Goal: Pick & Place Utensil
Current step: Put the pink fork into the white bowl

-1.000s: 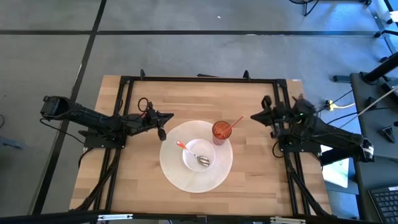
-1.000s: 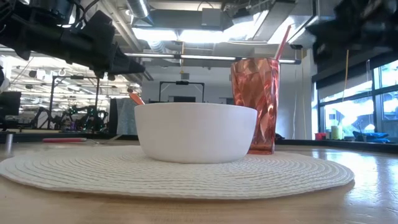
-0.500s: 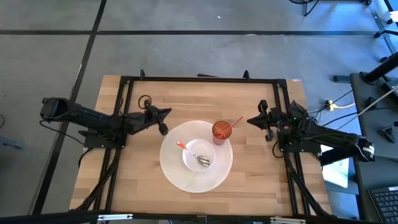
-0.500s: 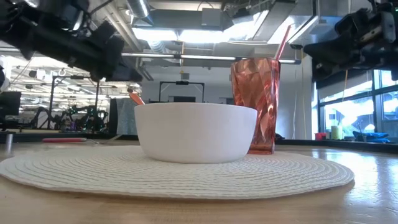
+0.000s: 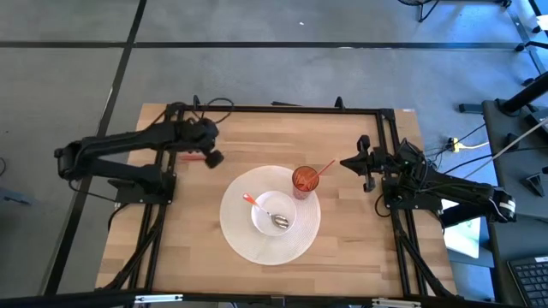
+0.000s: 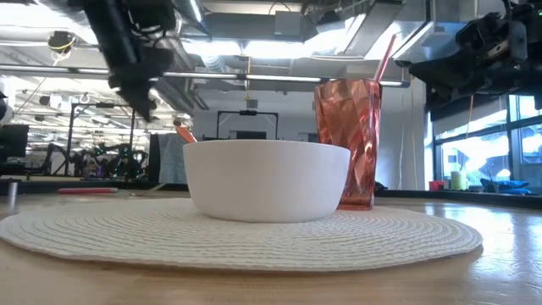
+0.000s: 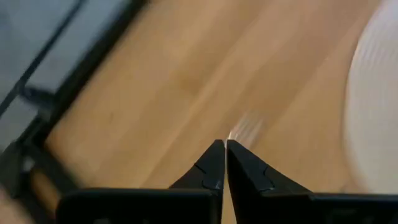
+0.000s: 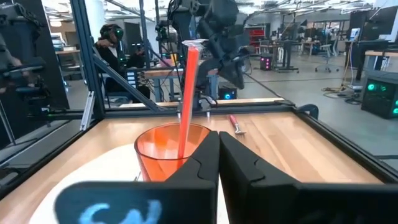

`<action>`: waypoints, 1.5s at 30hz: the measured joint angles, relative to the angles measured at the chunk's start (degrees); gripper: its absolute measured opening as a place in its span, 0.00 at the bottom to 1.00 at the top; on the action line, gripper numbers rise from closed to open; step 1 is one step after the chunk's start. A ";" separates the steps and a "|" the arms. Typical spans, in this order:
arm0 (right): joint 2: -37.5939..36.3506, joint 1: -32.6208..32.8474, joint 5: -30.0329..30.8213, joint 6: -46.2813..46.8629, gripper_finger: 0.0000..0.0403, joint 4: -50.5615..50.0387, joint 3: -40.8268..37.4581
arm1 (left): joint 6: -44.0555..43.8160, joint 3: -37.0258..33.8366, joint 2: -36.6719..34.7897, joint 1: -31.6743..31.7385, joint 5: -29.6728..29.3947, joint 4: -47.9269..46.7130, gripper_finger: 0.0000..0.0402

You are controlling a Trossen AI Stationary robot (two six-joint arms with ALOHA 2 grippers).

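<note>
A white bowl (image 5: 272, 214) sits on a round woven placemat (image 5: 242, 241). A spoon with an orange handle (image 5: 250, 200) lies in the bowl, handle leaning on the rim. A red cup (image 5: 304, 180) with a red straw (image 8: 188, 93) stands on the mat beside the bowl. A second red-handled utensil (image 8: 235, 124) lies flat on the wood toward the far left. My left gripper (image 5: 216, 160) is shut and hangs above the table beside that utensil, pointing down (image 6: 146, 106). My right gripper (image 5: 344, 163) is shut, hovering level just right of the cup.
A black frame (image 5: 274, 109) runs round the table's far and side edges. Bare wood (image 5: 360, 231) lies right of the mat and along the near edge. Beyond the table, the right wrist view shows a person (image 8: 112, 37) and workshop benches.
My left arm has swung up and back: its gripper moved from the mat's far-left edge toward the table's far-left corner and tipped from level to pointing down. My right gripper shifted slightly left toward the cup, then held still. Bowl, spoon and cup stayed put.
</note>
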 joint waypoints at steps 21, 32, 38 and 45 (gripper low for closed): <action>0.00 0.00 0.01 -0.87 0.04 0.08 0.00 | 23.76 0.97 15.85 3.31 12.85 -11.23 0.49; 0.00 0.00 0.01 -0.87 0.06 0.10 0.00 | 28.39 0.97 28.21 10.20 14.08 -5.81 0.49; 0.00 0.00 0.01 -0.75 0.06 0.10 0.00 | 29.95 0.97 32.21 13.18 15.78 -1.88 0.49; 0.00 0.00 0.03 -0.92 0.06 0.12 0.00 | 30.89 1.30 35.52 17.05 17.20 -2.27 0.44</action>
